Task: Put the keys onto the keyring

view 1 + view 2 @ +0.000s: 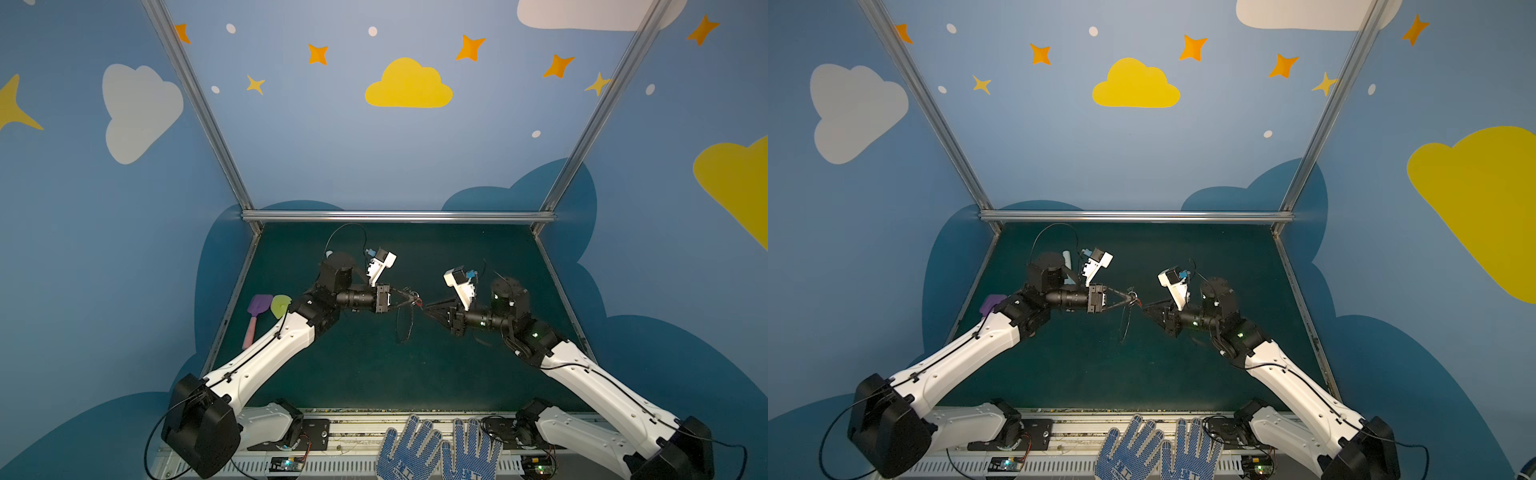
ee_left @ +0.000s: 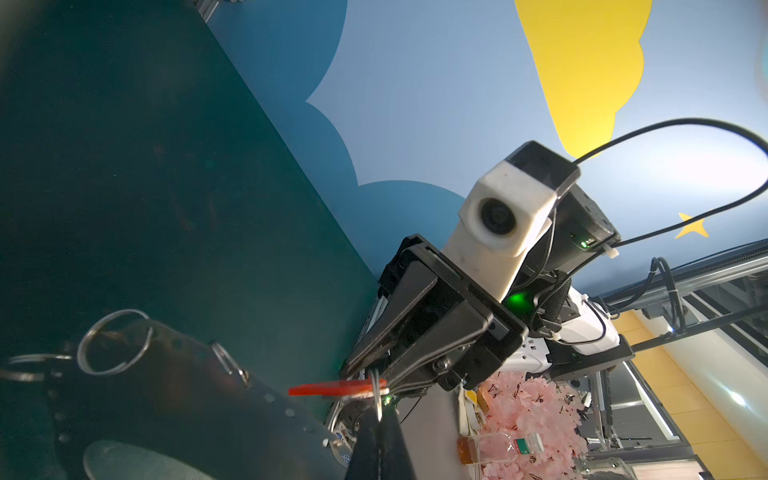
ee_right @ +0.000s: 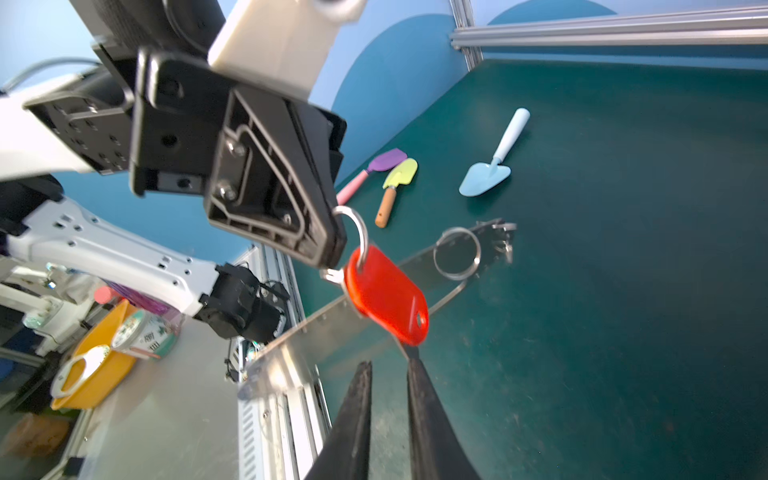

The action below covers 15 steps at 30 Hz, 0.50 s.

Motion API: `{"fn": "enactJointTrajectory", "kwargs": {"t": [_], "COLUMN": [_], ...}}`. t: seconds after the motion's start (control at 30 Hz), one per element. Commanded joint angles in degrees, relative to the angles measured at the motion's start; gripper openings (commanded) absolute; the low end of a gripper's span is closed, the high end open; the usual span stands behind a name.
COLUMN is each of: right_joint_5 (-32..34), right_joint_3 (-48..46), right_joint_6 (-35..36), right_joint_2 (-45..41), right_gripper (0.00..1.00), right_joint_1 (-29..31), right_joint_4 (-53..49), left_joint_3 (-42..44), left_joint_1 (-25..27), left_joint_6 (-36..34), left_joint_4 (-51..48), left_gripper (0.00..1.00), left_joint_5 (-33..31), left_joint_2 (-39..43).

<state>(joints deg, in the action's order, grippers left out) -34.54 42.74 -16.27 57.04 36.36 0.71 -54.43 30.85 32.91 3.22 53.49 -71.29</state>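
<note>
Right wrist view: mid-threading, left fingers (image 3: 299,224) clamp the wire ring (image 3: 362,230) at the key (image 3: 386,295), right fingers' (image 3: 353,415) grip unclear, next needs a twist.

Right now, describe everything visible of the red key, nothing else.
The key shows a glossy red-orange plastic head, oval and flat, with a small hole near its free end; edge-on in the left wrist view it is a thin sliver. No metal blade shows. It hangs in the air from a silver wire ring threaded through its top, which the left tool pinches. The grey plate is close beside it. The right tool stands open just at its free end; contact is unclear.
</note>
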Motion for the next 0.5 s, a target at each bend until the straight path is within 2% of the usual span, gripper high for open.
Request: {"fn": "enactJointTrajectory", "kwargs": {"t": [0.0,0.13,0.23,0.4,0.47], "right_joint_5": [-2.77,-4.56,-4.04,0.65,1.45], "right_joint_3": [-0.2,-0.08,0.1,-0.81,-1.16], "right_joint_6": [-2.62,-2.66,-2.23,-3.3,-4.17], "right_joint_2": [1.28,2.46,2.79,2.64,2.63], "right_gripper": [0.17,0.08,0.07,0.25,0.26], "right_joint_1": [1.37,2.77,3.23,3.32,3.34], "right_joint_4": [7.27,8.34,7.39,8.64,9.99], "left_joint_3": [0.29,0.29,0.38,0.56,0.73], "left_joint_1": [-0.27,-0.26,-0.27,-0.26,-0.26], "left_joint_6": [0.48,0.66,0.94,1.36,1.44], "left_joint_4": [2.91,3.06,3.56,4.07,4.11], "left_gripper": [0.04,0.04,0.04,0.04,0.04], "left_joint_5": [0.81,0.82,1.03,1.41,1.5], "left_joint_2": [0.51,0.4,0.54,0.82,1.04]}}
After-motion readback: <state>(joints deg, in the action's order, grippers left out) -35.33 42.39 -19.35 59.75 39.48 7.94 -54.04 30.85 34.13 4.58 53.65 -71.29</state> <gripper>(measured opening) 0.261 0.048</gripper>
